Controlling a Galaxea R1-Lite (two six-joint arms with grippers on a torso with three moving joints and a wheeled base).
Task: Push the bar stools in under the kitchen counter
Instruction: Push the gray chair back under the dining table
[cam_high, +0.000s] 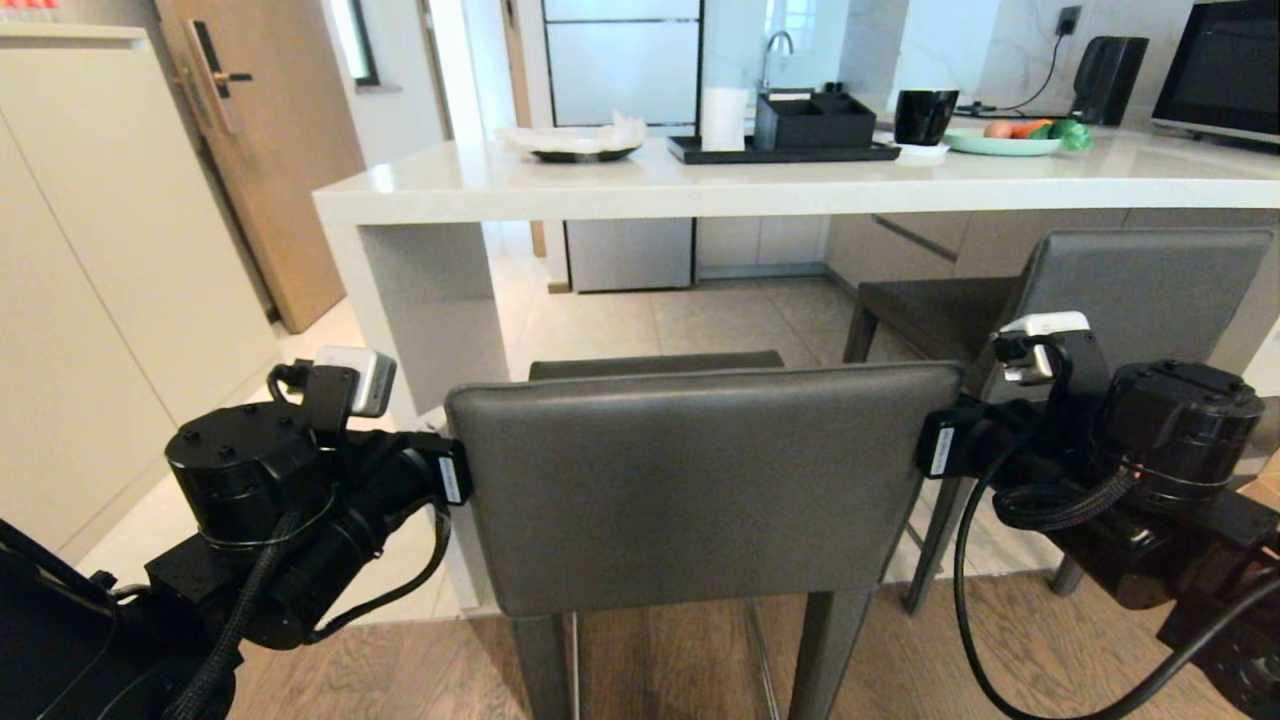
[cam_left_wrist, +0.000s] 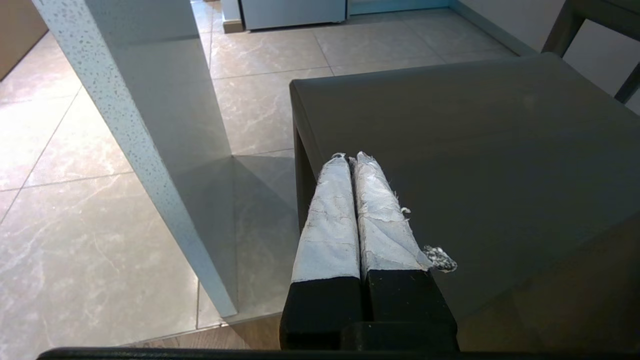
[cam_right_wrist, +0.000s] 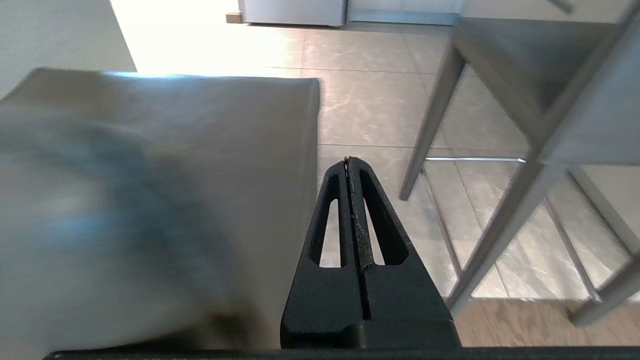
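The near stool (cam_high: 700, 480) stands just short of the counter (cam_high: 800, 185), its seat front barely under the slab; the second stool (cam_high: 1120, 290) sits beside it, further in. Left end effector (cam_left_wrist: 348, 159) and right end effector (cam_right_wrist: 348, 161) flank the near stool's backrest, both fully closed, gripping nothing. The stool looks rigid, fairly heavy, with slippery leather: push at the backrest edges. The legs' feet are cut off.

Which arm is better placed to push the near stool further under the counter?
Neither alone: left gripper and right gripper, both shut, flank the near stool's backrest, so pushing together toward the counter looks best.
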